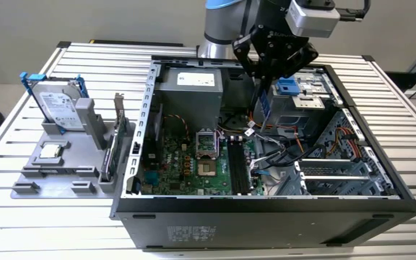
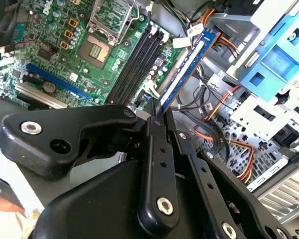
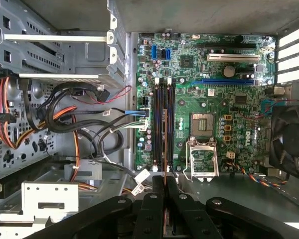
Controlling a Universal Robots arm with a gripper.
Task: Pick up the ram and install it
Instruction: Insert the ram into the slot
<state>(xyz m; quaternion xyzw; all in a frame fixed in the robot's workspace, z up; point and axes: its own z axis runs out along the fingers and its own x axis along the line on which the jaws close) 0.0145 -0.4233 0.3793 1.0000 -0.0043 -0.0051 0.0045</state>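
Note:
My gripper (image 1: 264, 81) hangs over the open computer case (image 1: 139, 135), shut on the ram (image 1: 264, 105). The ram is a long narrow stick that points down toward the motherboard (image 1: 186, 162). In the second wrist view the ram (image 2: 189, 67) looks blue with a long white strip along it and runs out from between the fingers (image 2: 157, 149). In the first wrist view the ram (image 3: 164, 149) shows edge-on, in line with the black memory slots (image 3: 162, 119). Those slots (image 1: 237, 165) lie beside the open processor socket (image 1: 204, 143), below the stick and apart from it.
A grey holder (image 1: 41, 173) at the exterior view's left carries a silver hard drive (image 1: 58, 105) and a bracketed card (image 1: 117, 135). Inside the case are loose cables (image 1: 280, 151), a blue drive bracket (image 1: 287, 85), a power supply (image 1: 193, 86) and a drive cage (image 1: 338, 173).

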